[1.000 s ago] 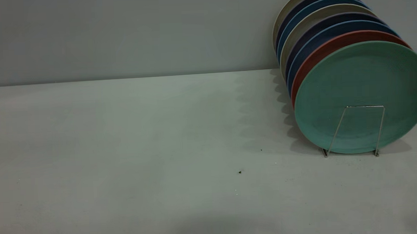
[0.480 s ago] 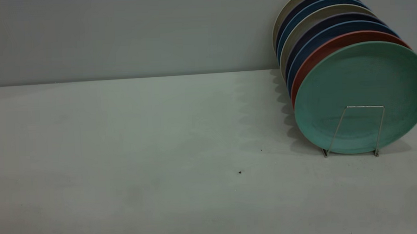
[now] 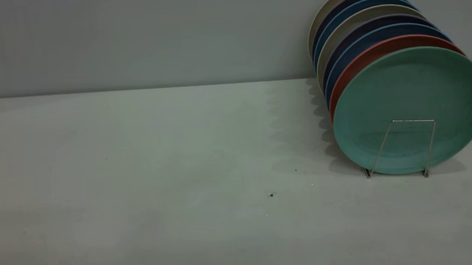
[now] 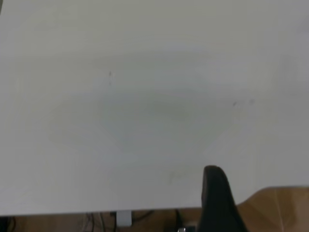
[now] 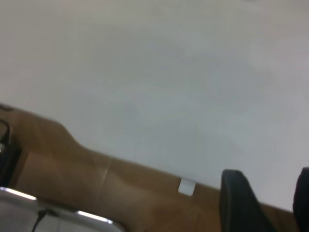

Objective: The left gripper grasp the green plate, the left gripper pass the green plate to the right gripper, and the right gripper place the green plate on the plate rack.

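The exterior camera is sitting above the plates and tilted down, looking across the pale table (image 3: pixel 142 172) toward the grey wall (image 3: pixel 136 37), with the row of upright plates (image 3: pixel 375 42) crowding its right edge, so it is standing fairly close to them. The left wrist camera is looking steeply down on the bare tabletop (image 4: pixel 145 106) from above, taking in the table's edge and a strip of brown floor (image 4: pixel 275 208) beyond, one dark finger (image 4: pixel 217 203) poking into view. The right wrist camera is tilting down too, catching the tabletop (image 5: pixel 169 72), its edge and the floor (image 5: pixel 96 188), with two dark fingers (image 5: pixel 239 203) at the corner. All three are sharing only the table surface.
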`<state>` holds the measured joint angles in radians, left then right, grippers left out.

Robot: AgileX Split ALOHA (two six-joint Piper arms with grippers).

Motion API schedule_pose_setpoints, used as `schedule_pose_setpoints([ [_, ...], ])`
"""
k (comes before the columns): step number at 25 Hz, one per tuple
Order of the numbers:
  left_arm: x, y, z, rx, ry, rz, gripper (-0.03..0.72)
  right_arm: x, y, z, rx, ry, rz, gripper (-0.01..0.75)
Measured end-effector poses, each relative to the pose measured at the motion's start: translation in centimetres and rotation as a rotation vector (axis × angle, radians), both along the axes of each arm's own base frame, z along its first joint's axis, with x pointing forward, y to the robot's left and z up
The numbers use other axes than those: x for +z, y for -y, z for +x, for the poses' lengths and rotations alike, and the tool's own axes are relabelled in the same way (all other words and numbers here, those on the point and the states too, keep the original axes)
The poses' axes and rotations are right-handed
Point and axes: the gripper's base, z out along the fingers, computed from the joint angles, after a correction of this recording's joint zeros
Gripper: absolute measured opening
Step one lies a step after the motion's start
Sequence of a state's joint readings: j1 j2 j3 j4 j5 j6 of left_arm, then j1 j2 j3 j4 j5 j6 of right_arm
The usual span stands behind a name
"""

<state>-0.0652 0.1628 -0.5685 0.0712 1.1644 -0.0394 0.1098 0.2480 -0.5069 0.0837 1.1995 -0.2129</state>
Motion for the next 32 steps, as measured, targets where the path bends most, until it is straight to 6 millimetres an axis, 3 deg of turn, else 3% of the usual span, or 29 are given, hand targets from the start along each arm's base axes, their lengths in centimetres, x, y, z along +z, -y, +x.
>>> schedule_pose_setpoints([
  [4,-1.6,0.0,0.0,-0.001,-0.028,0.001,0.487,0.0,-0.1,0.5,-0.004,0.053,0.012,0.294],
  [9,-2.1,0.6,0.2,-0.070,-0.022,-0.027,0.487,-0.3,-0.3,0.6,0.002,0.041,0.032,0.294],
  [32,-2.1,1.0,0.1,-0.119,-0.008,-0.032,0.487,-0.5,-0.4,0.5,0.024,0.039,0.043,0.294],
])
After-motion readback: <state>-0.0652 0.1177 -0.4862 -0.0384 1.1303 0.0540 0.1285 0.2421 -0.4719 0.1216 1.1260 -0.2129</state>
